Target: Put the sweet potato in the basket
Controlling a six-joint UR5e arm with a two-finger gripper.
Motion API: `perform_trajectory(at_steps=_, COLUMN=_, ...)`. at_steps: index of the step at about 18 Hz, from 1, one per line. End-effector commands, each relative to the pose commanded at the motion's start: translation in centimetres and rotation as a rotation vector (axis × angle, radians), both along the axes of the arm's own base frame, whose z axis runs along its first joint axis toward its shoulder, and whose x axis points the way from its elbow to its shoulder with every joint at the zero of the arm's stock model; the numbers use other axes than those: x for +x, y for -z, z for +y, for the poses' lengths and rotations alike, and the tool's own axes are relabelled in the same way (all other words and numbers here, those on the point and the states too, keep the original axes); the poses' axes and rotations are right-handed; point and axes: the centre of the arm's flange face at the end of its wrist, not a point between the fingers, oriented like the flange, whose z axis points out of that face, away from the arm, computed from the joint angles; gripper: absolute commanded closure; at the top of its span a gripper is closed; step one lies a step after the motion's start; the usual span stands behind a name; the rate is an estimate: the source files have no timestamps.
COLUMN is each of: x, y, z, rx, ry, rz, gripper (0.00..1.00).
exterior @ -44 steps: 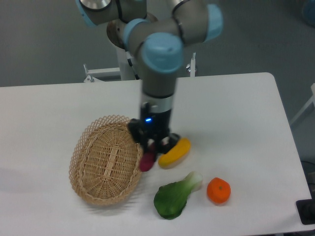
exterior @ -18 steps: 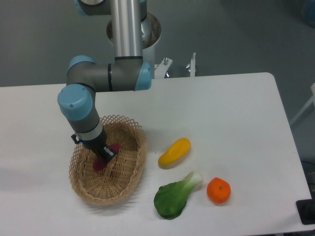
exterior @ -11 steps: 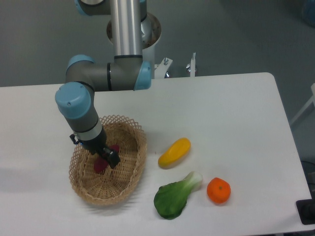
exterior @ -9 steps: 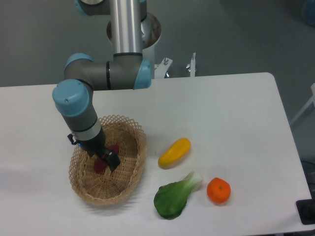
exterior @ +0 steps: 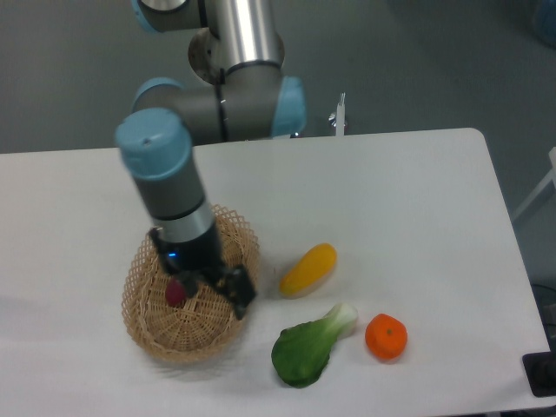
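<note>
Squash [exterior: 308, 269], greens [exterior: 306, 349] and orange [exterior: 386, 337] lie right of basket [exterior: 148, 326]; jaws [exterior: 208, 291] wide, sweet potato [exterior: 176, 291] inside.

You see the sweet potato [exterior: 176, 292], a small reddish-purple tuber, lying inside the basket [exterior: 144, 320] on its left half; only a part of it shows. The basket is oval, of light tan wicker with an open lattice rim, and stands upright on the white surface.

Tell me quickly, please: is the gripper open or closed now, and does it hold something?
Gripper: open, holding nothing; the sweet potato lies in the basket beside it.
</note>
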Motion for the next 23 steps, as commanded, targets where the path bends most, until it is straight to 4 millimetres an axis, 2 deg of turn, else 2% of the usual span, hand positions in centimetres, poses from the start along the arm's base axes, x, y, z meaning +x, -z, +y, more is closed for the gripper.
perform_trajectory(at_steps=6, x=-8.5, y=-1.6, z=-6.2, rx=-0.086, ry=0.027, rz=-0.023, gripper=0.0)
perform_trajectory(at_steps=8, x=-10.7, y=-3.0, z=-9.0, rx=-0.106, ry=0.066, rz=-0.047, gripper=0.0)
perform_trajectory(at_steps=11, x=-13.7, y=-3.6, z=-12.4, rx=-0.126, ry=0.07, rz=-0.061, gripper=0.0)
perform_trajectory(at_steps=13, x=-15.1, y=-4.4, z=-14.4, rx=-0.124, ry=0.092, rz=-0.068, gripper=0.0)
perform_trajectory(at_steps=15, x=-16.0, y=-5.1, z=-16.0, rx=-0.15, ry=0.186, rz=-0.041, gripper=0.0)
perform_trajectory(at_steps=23, x=-16.2, y=-5.2, z=-16.4, rx=-0.164, ry=0.226, rz=-0.032, gripper=0.0)
